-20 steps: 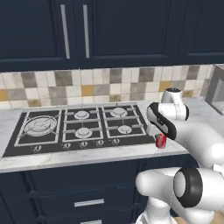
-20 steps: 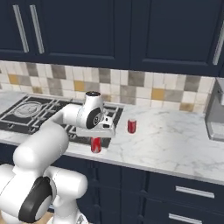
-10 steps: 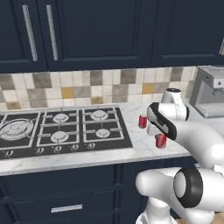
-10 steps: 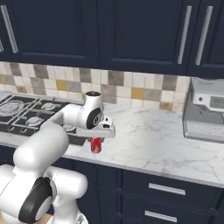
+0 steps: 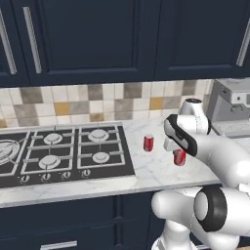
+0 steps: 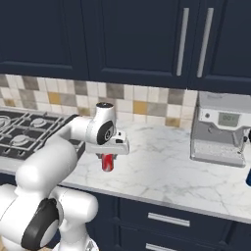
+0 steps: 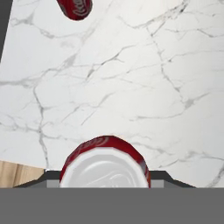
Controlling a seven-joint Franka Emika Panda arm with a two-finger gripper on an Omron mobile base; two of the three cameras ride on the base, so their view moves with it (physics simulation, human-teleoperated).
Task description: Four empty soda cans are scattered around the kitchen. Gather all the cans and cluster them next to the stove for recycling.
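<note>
My gripper [image 5: 178, 150] [image 6: 108, 156] is shut on a red soda can [image 5: 179, 157] [image 6: 107, 163] [image 7: 105, 162], which it holds upright over the white marble counter [image 5: 161, 171] near the front edge. In the hand view the can's silvery top sits at the bottom of the picture. A second red soda can [image 5: 148, 142] [image 7: 74, 8] stands on the counter just right of the stove [image 5: 63, 154] [image 6: 22, 132], a flat black cooktop with grey grates and front knobs. The held can is to the right of and nearer than the standing one.
A steel coffee machine [image 5: 233, 102] [image 6: 220, 130] stands at the back right of the counter. Navy cabinets hang above the tiled backsplash [image 5: 97, 102]. A dark blue thing [image 6: 248, 176] is cut off by the right edge. The wooden floor [image 7: 17, 175] shows past the counter's front edge.
The whole scene has slid left in both base views, so the camera has moved right along the counter. The coffee machine has come into view. The gripper has kept its hold on the can.
</note>
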